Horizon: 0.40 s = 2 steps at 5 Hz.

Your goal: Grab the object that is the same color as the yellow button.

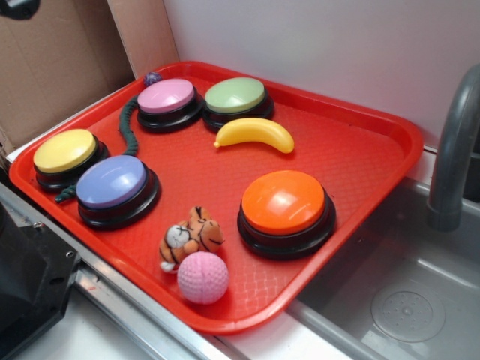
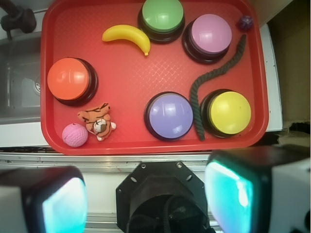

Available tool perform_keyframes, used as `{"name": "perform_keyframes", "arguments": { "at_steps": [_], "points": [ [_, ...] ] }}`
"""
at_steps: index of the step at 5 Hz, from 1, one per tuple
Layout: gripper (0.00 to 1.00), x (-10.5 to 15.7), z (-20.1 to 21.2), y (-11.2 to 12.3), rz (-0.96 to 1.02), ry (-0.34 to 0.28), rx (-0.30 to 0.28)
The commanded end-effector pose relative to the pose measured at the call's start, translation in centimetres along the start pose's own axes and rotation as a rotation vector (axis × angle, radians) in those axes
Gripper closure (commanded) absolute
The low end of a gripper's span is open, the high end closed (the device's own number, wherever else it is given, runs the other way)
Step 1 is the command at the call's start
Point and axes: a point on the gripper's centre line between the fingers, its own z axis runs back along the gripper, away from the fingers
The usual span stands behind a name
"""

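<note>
right at the lens in the wrist view, the gripper [image 2: 146, 199] hangs above the near rim of the red tray [image 2: 53, 39], looking straight down, its two fingers [image 2: 243, 194] spread wide apart with nothing between them, well clear of everything on the tray. just past the rim sit the pink ball [image 2: 74, 134] and the little tiger toy [image 2: 98, 122], touching each other, with the purple button [image 2: 169, 115] and the yellow button [image 2: 229, 112] along the same near side. a dark green rope [image 2: 214, 77] snakes between those two and runs up toward the pink button [image 2: 210, 34]. the orange button [image 2: 69, 80] sits off on its own. further back, there's the banana [image 2: 127, 36], lying flat on bare tray just beside the green button [image 2: 163, 14], not touching it. its long axis runs across the tray, ends curving down toward the camera, one tip pointing away from the green button's base. from the exterior view it rests between the green and orange buttons, well away from the sink [image 1: 405, 300].
</note>
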Motion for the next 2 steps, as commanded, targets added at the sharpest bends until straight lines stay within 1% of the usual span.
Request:
{"name": "perform_keyframes", "arguments": {
  "at_steps": [1,2],
  "points": [
    [0.00,0.0,0.0,0.0,0.000,0.000,0.000],
    [0.00,2.0,-0.4,0.4,-0.133,-0.055,-0.034]
  ]
}}
